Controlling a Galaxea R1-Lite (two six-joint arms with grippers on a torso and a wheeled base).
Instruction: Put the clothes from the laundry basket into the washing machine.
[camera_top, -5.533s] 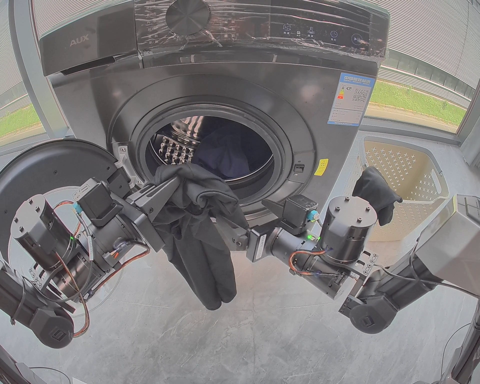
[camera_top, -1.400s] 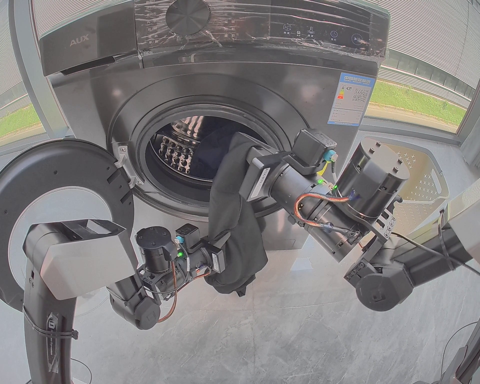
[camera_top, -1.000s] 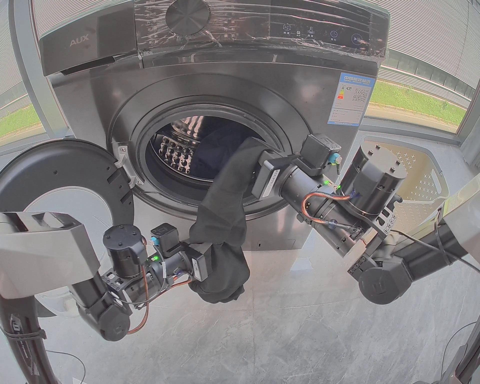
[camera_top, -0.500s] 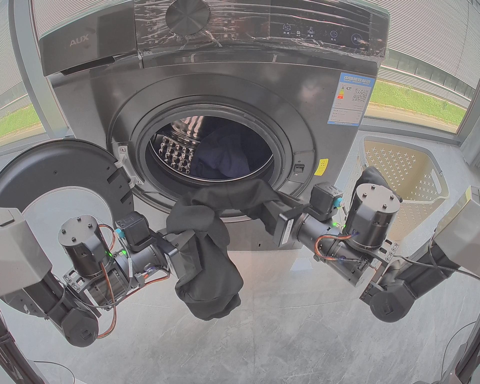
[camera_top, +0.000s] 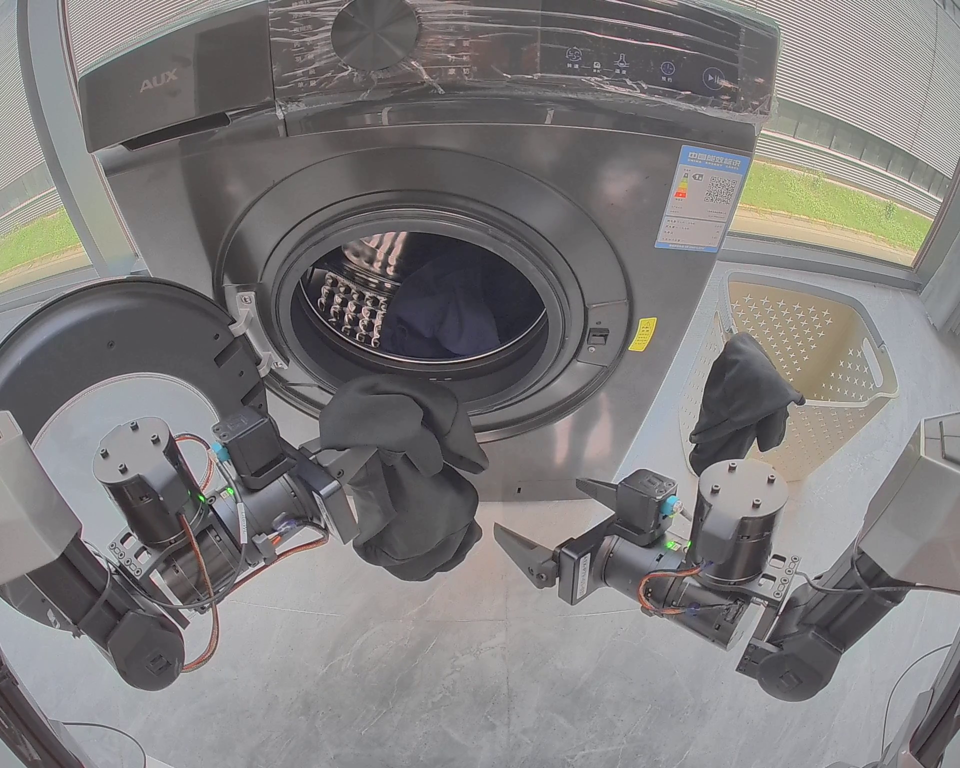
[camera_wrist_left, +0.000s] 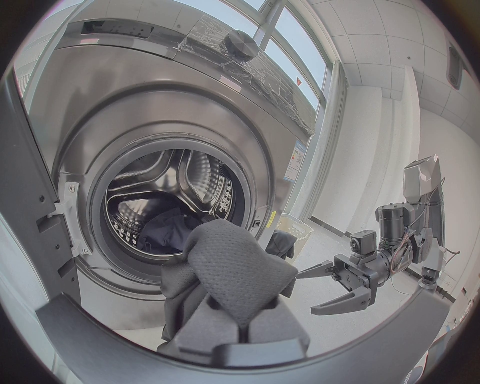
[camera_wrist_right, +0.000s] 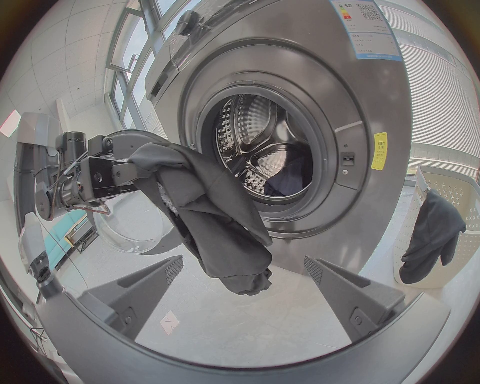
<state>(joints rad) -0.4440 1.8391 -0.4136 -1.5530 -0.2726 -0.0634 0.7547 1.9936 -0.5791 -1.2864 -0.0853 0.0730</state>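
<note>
The left tool (camera_top: 350, 478) pinches a dark garment (camera_top: 400, 440) by its upper fold. It holds it just in front of the washing machine (camera_top: 420, 150), below the lower rim of the round opening (camera_top: 430, 300). The cloth does not cross that rim. It bunches over the tool and hangs down in a thick lump, above the floor (camera_top: 500, 650).

The machine's door (camera_top: 110, 340) stands swung wide to the robot's left, close behind the left arm, so that side is tight. The opening itself is unblocked, with dark blue clothes (camera_top: 455, 300) lying deep in the drum.

The right tool (camera_top: 538, 505) is spread wide with nothing between its fingers. It sits low before the machine's lower front and points toward the garment, well apart from it. Bare floor lies between the two tools.

The laundry basket (camera_top: 850, 310) stands on the floor at the machine's right side, near the right arm. A second dark garment (camera_top: 745, 400) is draped over its near rim and hangs down the outside.

The left wrist view shows a fold of cloth lying over the left tool's fingers and covering most of them. The right wrist view gives the side aspect: the garment's lowest bunch hangs clear of the floor, and its nearest edge sits in front of the opening's lip, not inside it.
</note>
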